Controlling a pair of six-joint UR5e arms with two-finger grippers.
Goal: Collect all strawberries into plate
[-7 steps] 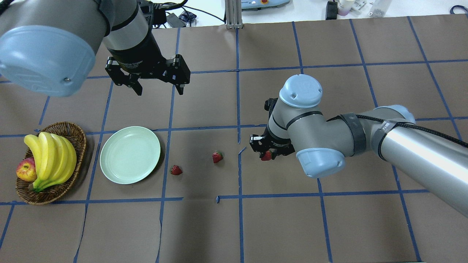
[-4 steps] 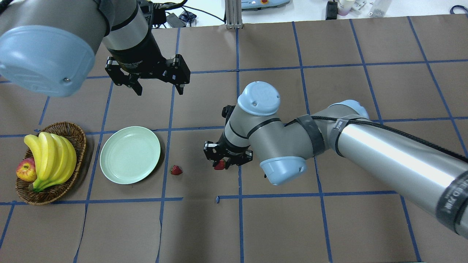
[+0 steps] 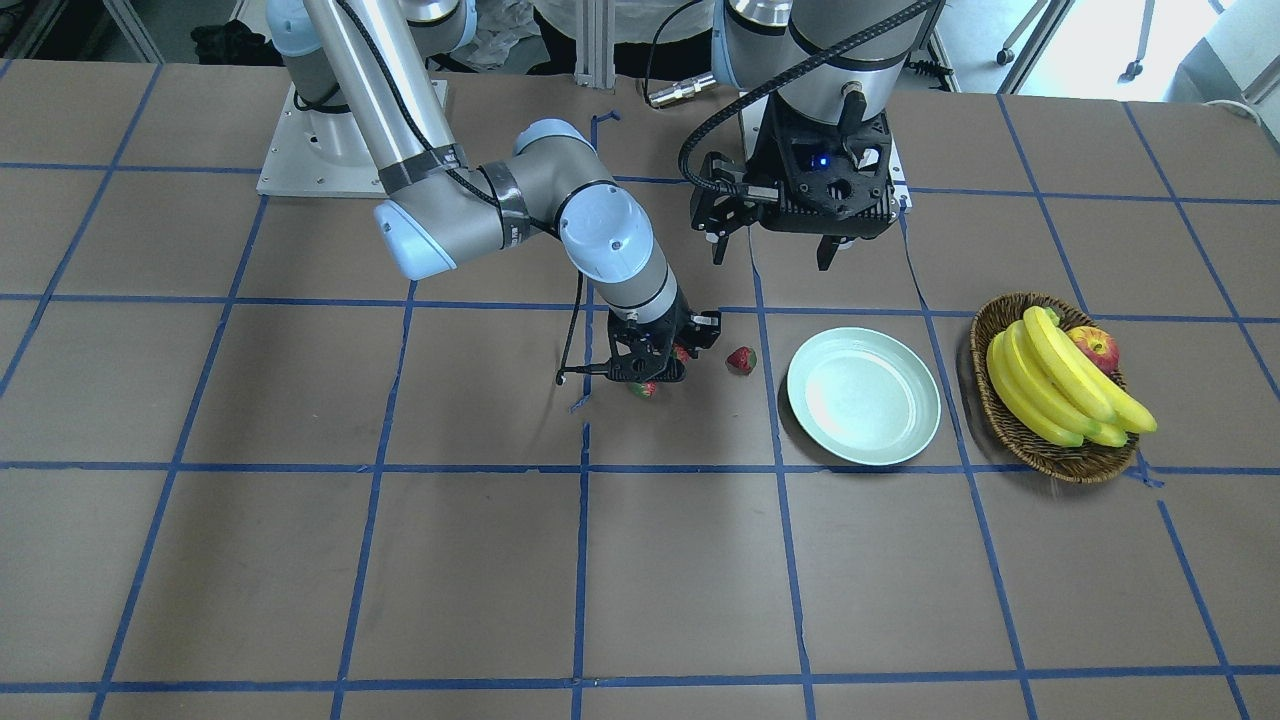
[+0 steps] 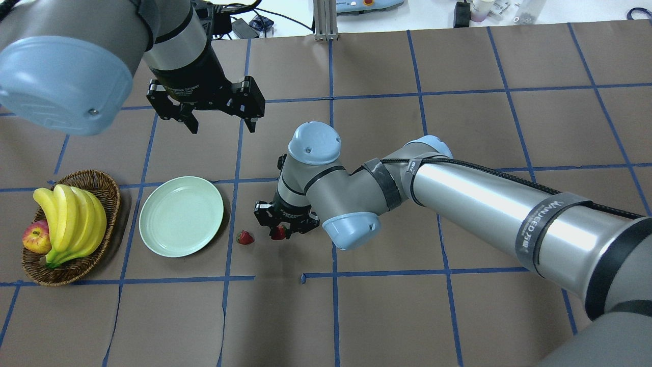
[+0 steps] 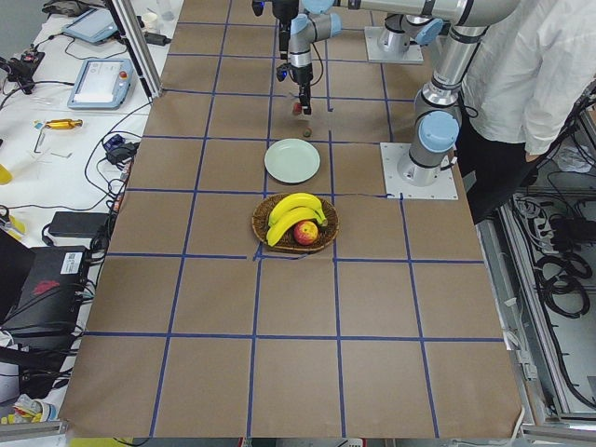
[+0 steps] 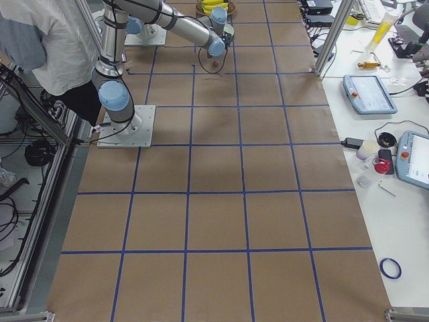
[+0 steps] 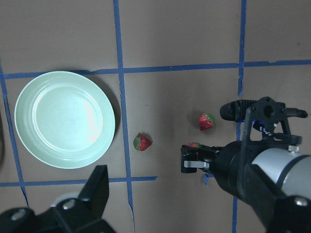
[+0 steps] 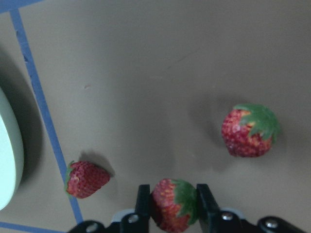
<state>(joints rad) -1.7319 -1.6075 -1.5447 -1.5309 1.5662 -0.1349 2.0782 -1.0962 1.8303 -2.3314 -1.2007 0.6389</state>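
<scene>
Brown desk point(image 4: 458, 316) holds an empty plate point(image 4: 181, 216) and two loose strawberries point(image 8: 86, 178). Right gripper point(image 8: 173, 200) clasps the third strawberry point(image 8: 174, 208); left gripper point(image 4: 222, 126) hangs released.

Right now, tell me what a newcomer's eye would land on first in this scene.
The right claw, shut on a strawberry, with two more strawberries lying loose beside it. To its left in the overhead view sits the empty mint plate, then a wicker basket of yellow bananas; the left claw hangs open higher up.

Green plate point(image 7: 64, 126) flat; strawberry point(image 7: 142, 142) beside, second strawberry point(image 7: 206, 122) farther, third strawberry point(image 8: 174, 204) in right end effector point(image 8: 172, 191).
</scene>
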